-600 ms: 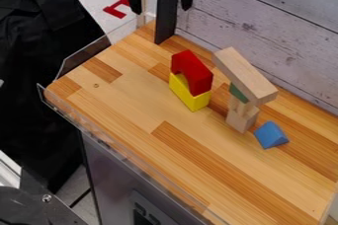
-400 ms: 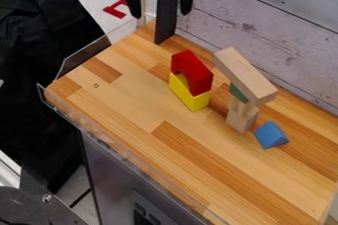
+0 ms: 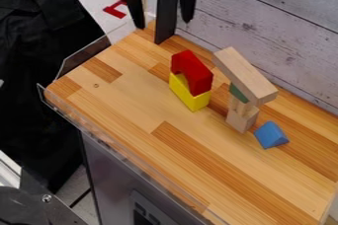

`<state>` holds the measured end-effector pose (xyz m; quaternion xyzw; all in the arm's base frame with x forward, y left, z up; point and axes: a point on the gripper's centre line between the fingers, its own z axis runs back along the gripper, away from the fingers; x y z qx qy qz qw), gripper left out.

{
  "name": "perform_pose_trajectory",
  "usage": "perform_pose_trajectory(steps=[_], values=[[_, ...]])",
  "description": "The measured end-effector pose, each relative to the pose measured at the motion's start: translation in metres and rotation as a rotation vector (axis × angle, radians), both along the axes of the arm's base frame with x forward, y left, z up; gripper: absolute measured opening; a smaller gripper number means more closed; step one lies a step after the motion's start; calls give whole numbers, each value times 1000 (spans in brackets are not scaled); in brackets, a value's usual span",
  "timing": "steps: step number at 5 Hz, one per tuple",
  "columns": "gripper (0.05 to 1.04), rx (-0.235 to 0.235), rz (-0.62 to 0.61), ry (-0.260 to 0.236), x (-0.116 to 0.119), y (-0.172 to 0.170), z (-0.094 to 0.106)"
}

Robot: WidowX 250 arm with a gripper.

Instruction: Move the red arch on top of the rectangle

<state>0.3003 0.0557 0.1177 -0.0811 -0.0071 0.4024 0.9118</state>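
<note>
Claw [image 3: 163,24], cut off above by the view's top edge, hangs wide open and empty. Red arch [image 3: 191,72] sits on the yellow block [image 3: 189,94]; the plank [image 3: 245,75] partly hides the green block [image 3: 238,93].

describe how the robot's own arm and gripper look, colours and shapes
The gripper is black, with two long, straight fingers narrowing toward the tips and a wide, dark body above them that has small gaps in it.

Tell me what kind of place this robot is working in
Probably a robotics lab or test area: a black gripper hangs over a wooden work surface with a clear guard along its edge, and toy blocks are stacked on it.
</note>
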Motion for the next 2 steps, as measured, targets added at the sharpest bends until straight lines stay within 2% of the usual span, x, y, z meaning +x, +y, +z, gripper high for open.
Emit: perform_pose_trajectory(steps=[1,2], values=[[1000,32,120,10,-1,7,-5],[1000,55,163,34,1,9,-14]])
